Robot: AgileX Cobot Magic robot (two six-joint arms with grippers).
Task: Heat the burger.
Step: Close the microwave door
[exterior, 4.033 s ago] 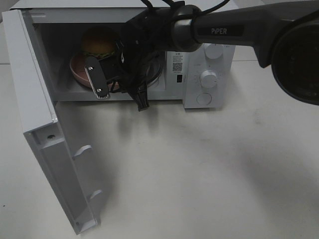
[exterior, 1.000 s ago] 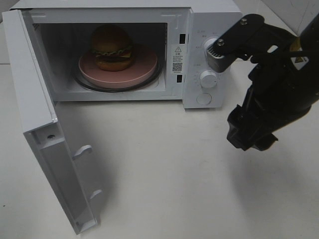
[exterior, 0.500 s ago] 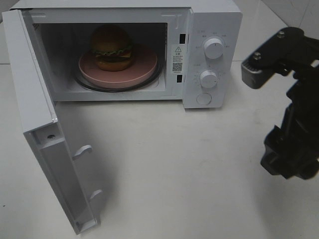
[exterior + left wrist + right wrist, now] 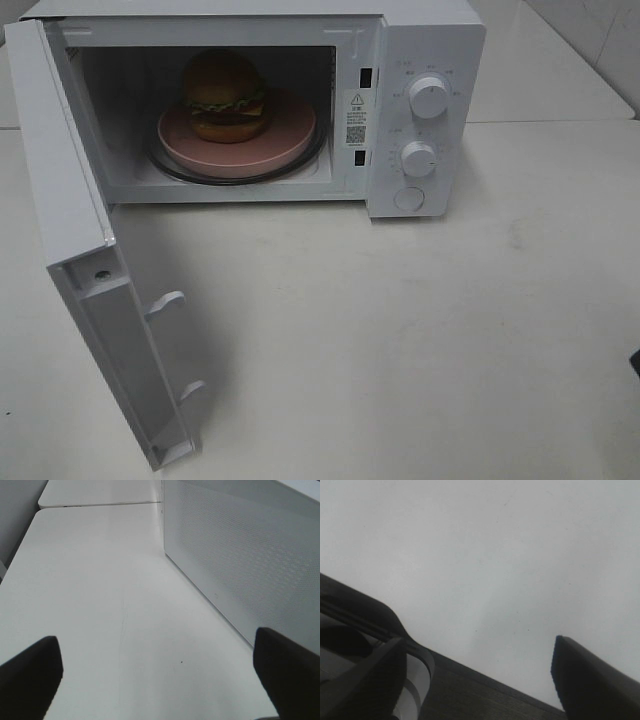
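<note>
- The burger (image 4: 224, 95) sits upright inside the microwave (image 4: 430, 30), on a round pink plate (image 4: 290, 135). It is off-centre, toward the back left of the plate.
- The plate rests on the glass ring (image 4: 318, 155) of the oven floor and holds only the burger. Nothing else is in the cavity.
- The door (image 4: 60, 190) hangs fully open, swung out to the left over the worktop (image 4: 400, 320), so heating has not begun.
- Two knobs (image 4: 429, 97) and a round button (image 4: 408, 199) are on the front panel to the right of the cavity, with no gripper near them.
- The left gripper (image 4: 159, 675) is spread wide and empty, low over the worktop beside a perforated white panel (image 4: 240, 555). I cannot tell whether this is the door or the oven's side.
- The right gripper (image 4: 477, 665) is also wide apart with nothing between its tips, over bare worktop.
- Risks, as I judge them:
  - A hard shove on the door could jolt the light oven and tip the burger off its off-centre perch.
  - A push near the hinge may leave the door unlatched.
  - Turning a knob before the door latches would heat nothing.
</note>
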